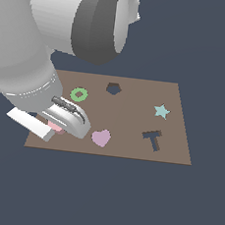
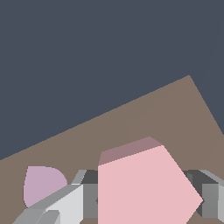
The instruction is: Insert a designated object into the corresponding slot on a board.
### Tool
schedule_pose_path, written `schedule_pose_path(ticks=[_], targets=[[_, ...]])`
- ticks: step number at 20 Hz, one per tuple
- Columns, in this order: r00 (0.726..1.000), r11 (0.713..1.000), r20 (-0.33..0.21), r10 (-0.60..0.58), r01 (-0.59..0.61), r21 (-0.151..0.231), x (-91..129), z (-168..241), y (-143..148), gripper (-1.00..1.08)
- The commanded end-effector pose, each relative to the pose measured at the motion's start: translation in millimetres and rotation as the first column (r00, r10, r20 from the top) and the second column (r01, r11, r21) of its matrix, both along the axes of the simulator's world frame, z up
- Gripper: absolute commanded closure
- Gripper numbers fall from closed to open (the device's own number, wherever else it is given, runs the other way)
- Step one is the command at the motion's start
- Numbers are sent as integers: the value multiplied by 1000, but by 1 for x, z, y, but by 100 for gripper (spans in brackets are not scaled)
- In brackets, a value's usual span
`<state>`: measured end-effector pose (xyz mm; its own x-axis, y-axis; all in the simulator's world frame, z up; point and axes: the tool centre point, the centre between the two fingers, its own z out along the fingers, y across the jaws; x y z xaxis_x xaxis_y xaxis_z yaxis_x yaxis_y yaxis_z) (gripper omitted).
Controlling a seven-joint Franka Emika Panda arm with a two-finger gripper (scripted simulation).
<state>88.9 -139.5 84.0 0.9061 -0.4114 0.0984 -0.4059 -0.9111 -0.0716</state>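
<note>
The light-pink pentagon block [image 2: 144, 188] sits between my fingers in the wrist view, with a finger [image 2: 65, 205] tight against each side. In the exterior view only a sliver of the block [image 1: 56, 127] shows under my hand, at the left edge of the brown board [image 1: 133, 122]. My gripper [image 1: 59, 126] is shut on it, low over the board. The dark pentagon slot [image 1: 113, 89] lies at the board's far side, well away from the gripper, toward the exterior view's right. The arm hides most of the block.
A green ring [image 1: 79, 94] lies just beyond the gripper. A mauve heart [image 1: 101, 137] lies beside it toward the exterior view's right, and also shows in the wrist view [image 2: 41, 183]. A pale teal star [image 1: 161, 110] and a dark T slot [image 1: 153, 139] are further right.
</note>
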Motion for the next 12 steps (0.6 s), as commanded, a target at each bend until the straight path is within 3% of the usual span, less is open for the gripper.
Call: schedule_pose_path(ticks=[1, 12], targets=[[1000, 1000, -4, 2, -2, -1, -1, -2, -1, 108], [993, 993, -13, 116, -116, -14, -8, -6, 2, 108]])
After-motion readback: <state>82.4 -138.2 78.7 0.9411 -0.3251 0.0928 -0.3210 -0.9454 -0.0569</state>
